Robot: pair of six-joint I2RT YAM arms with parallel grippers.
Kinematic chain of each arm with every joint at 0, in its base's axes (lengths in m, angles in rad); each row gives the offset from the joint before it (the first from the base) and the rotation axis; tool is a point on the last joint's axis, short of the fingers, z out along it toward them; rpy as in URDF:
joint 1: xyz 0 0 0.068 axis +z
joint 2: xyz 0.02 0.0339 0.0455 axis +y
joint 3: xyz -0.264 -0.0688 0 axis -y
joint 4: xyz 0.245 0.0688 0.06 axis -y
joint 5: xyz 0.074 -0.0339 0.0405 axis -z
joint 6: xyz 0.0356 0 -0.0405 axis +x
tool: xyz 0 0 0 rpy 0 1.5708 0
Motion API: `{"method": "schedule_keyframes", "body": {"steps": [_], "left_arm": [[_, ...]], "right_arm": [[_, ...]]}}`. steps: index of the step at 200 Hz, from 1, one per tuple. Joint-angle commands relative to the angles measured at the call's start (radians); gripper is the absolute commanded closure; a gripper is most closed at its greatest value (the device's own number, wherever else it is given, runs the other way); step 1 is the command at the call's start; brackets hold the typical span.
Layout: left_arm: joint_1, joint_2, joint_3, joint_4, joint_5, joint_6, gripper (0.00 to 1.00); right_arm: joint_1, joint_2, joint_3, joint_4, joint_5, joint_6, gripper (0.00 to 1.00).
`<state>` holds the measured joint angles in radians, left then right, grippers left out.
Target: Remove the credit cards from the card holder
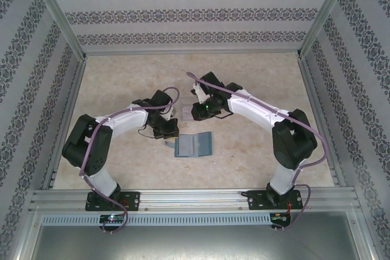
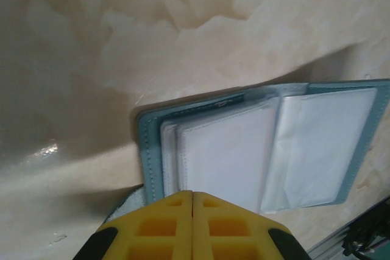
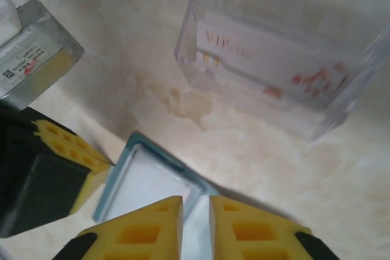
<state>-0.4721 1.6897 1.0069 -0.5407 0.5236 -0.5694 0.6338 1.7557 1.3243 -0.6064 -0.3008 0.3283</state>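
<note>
Two yellow-padded grippers flank the teal-blue soft folding card holder (image 1: 194, 144), which lies open on the beige marbled table (image 1: 122, 77). At its ten o'clock, the left gripper (image 2: 192, 196) has its jaws pressed together, perhaps pinning the edge. At twelve, the right gripper (image 3: 196, 202) shows a narrow gap, and I cannot tell whether it grips anything. Pale pinkish credit cards (image 3: 262, 59) sit inside a clear plastic box (image 3: 341, 89).

Top camera sits high behind both arm bases, looking down across the whole table (image 1: 122, 83). Left wrist camera faces down, tight on the open card holder (image 2: 146, 144). Right wrist camera (higher up) shares that holder's corner (image 3: 116, 181), clear box (image 3: 274, 59) beyond.
</note>
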Motion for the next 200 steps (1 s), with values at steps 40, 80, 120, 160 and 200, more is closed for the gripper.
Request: {"method": "schedule_keyframes", "body": {"steps": [40, 80, 120, 160, 200], "left_arm": [[-0.012, 0.031, -0.077, 0.042, 0.014, -0.010, 0.95], [-0.012, 0.032, -0.104, 0.056, 0.013, -0.008, 0.95], [-0.011, 0.036, -0.123, 0.067, 0.015, -0.007, 0.95], [-0.011, 0.036, -0.129, 0.073, 0.014, -0.009, 0.95], [-0.011, 0.039, -0.128, 0.072, 0.014, -0.006, 0.95]], "right_arm": [[0.059, -0.069, -0.208, 0.263, -0.144, 0.431, 0.86], [0.084, -0.008, -0.252, 0.368, -0.189, 0.540, 0.89], [0.123, 0.059, -0.248, 0.451, -0.228, 0.615, 0.89], [0.138, 0.091, -0.270, 0.466, -0.212, 0.654, 0.88], [0.147, 0.125, -0.281, 0.468, -0.218, 0.663, 0.85]]}}
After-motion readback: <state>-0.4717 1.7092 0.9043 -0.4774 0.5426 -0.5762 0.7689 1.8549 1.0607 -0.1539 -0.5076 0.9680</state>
